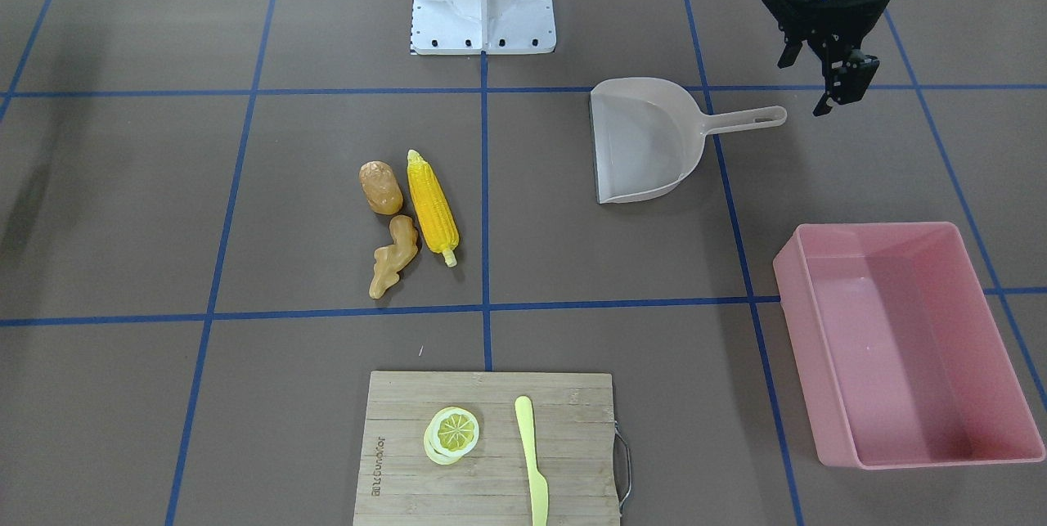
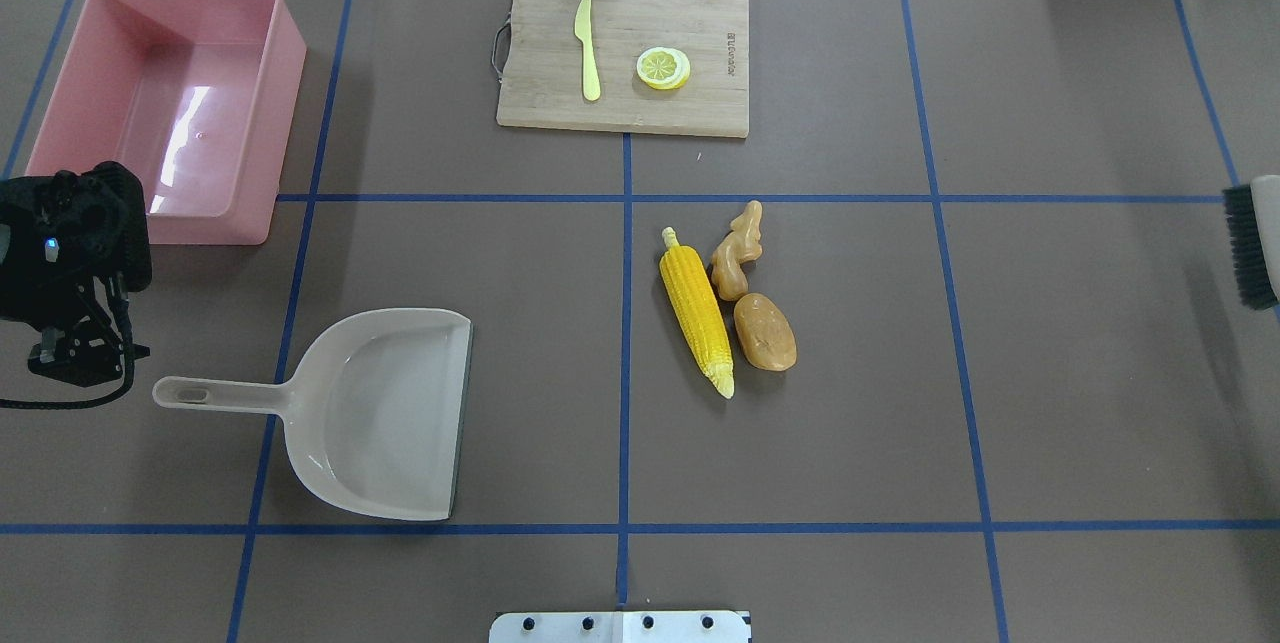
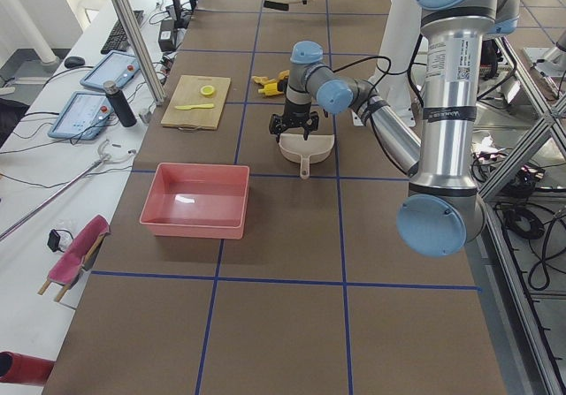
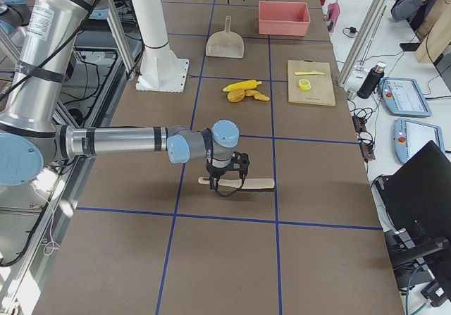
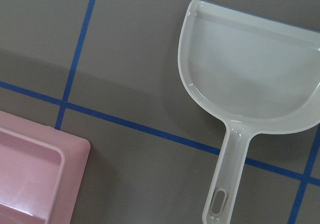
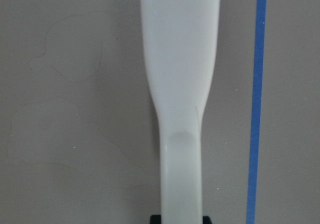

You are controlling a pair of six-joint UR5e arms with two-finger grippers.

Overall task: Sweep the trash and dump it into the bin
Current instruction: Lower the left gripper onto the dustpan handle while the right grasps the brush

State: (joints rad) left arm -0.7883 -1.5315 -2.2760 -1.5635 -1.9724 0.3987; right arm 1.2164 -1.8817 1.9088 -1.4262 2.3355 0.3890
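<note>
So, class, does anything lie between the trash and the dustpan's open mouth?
Nothing visible. Only bare table separates the corn, potato and ginger from the dustpan mouth.

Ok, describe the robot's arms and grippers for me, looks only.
Both arms, left arm and right arm, are silver tubes with rounded pale blue joint caps. A black cable runs along the left one. The left gripper and right gripper are black, two-fingered, angular frames.
</note>
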